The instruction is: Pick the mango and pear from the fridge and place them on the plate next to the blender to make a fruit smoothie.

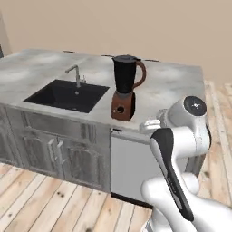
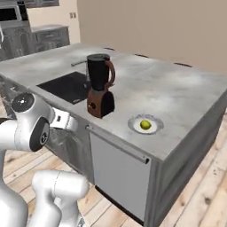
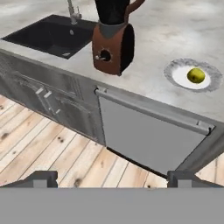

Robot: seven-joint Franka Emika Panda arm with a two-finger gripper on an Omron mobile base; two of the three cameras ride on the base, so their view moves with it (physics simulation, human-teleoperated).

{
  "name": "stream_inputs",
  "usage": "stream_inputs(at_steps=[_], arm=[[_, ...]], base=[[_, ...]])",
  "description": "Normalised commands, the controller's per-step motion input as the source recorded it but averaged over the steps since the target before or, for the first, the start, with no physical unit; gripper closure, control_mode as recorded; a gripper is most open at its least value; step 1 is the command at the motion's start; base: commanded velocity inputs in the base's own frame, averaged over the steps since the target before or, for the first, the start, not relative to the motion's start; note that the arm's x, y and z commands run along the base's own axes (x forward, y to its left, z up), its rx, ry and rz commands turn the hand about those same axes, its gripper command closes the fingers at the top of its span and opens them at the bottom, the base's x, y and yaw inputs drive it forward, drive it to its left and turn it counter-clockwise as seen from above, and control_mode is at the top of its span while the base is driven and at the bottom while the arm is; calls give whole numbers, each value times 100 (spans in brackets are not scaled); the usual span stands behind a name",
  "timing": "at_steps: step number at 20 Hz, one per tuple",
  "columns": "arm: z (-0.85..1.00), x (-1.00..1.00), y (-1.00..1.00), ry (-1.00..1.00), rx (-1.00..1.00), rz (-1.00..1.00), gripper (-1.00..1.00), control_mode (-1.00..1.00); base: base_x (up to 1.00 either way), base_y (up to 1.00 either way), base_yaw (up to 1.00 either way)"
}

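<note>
Spread wide and empty, the gripper [image 3: 112, 177] was held before the dishwasher [image 3: 148, 131]; one yellow-green fruit [image 3: 196, 75] was seen on the plate [image 3: 178, 74].

Black blender [image 2: 100, 84] jug on reddish-brown base; white plate [image 3: 209, 82] with greyish rim; yellow-green fruit [image 3: 196, 75]; mottled grey surface [image 2: 177, 95]; black sink [image 1: 68, 95].

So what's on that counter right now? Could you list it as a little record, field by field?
plate: on the counter, right of the blender
on the plate: one small yellow-green fruit
blender: upright, lid on, between sink and plate
sink: black, with a tap behind it
gripper: open, holding nothing, off the counter's front edge
below the plate: a plain grey panel with a bar handle
</note>
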Motion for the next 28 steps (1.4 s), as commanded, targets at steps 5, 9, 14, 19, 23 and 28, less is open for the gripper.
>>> stream_inputs(at_steps=[5,9,14,19,23,28], arm=[[0,0,0,0,0,0,-100,100],[0,0,0,0,0,0,-100,100],[0,0,0,0,0,0,-100,100],[0,0,0,0,0,0,-100,100],[0,0,0,0,0,0,-100,100],[0,0,0,0,0,0,-100,100]], base=[[-5,2,100],[0,0,100],[72,-2,67],[100,-29,18],[100,-39,8],[100,-35,5]])
